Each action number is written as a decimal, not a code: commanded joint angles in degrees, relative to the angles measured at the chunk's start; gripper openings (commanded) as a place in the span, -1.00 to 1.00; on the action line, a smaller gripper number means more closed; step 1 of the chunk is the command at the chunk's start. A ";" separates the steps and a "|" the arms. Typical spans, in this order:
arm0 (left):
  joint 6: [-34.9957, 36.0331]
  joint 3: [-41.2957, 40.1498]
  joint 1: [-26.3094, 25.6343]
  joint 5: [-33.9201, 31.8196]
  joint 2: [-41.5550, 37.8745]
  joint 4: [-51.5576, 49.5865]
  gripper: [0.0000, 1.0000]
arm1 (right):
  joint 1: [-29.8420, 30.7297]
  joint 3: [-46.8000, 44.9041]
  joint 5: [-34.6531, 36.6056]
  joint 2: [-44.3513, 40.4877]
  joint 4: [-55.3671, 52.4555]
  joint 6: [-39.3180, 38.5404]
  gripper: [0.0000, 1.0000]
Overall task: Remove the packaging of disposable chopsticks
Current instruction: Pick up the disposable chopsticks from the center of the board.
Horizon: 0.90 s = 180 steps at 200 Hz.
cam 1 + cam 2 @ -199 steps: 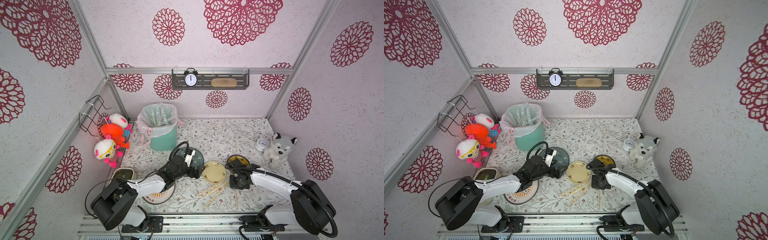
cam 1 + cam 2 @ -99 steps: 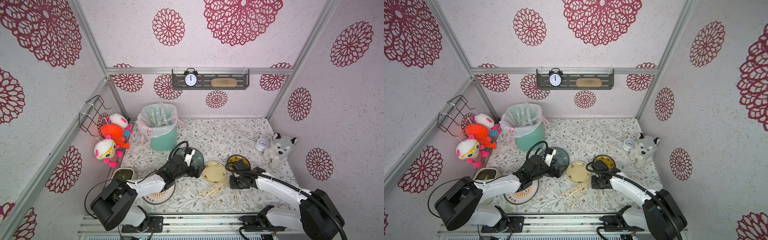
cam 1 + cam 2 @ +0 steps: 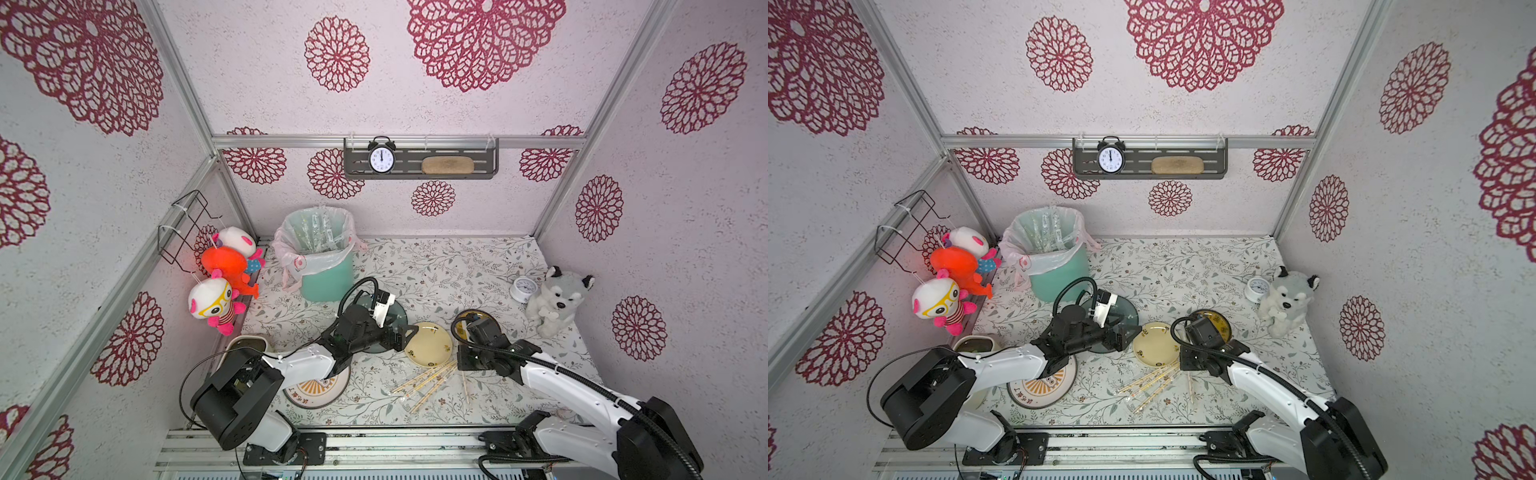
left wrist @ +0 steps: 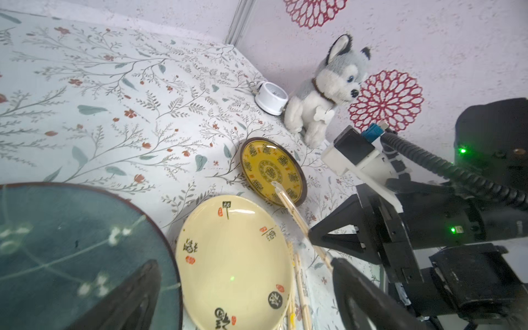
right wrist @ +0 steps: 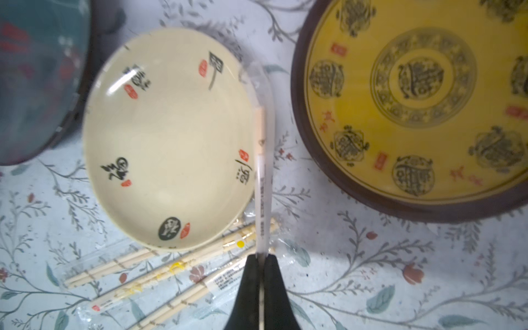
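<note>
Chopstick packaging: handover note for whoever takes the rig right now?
Right tool: shut on one sleeved pair, off the table beside the cream plate.
Left tool: open, empty, next to that plate.
Three more sleeved pairs lie on the table by the plate.
Done: empty sleeves in the bin.
Left: strip the held pair, then the three.

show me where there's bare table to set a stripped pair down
Widest bare stretch: back of the table, between the teal bin and the white clock. Crowded: the front, where the cream plate, yellow plate and wrapped chopsticks sit close together.
</note>
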 commanded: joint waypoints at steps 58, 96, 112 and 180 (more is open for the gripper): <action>0.09 9.45 -3.54 -1.82 1.71 2.51 0.86 | 0.15 -2.43 -10.12 -9.13 24.80 -8.43 -1.00; 1.45 14.74 -4.34 -4.75 5.42 0.34 0.87 | 0.14 -3.75 -16.12 -7.82 36.82 -10.06 -1.00; 0.83 15.02 -4.35 -4.46 6.79 3.31 0.71 | 0.15 -3.61 -20.25 -4.93 41.50 -10.17 -1.00; -1.84 11.48 -5.63 -5.79 4.63 9.10 -0.18 | 0.06 -2.72 -24.70 0.46 48.36 -10.78 -1.00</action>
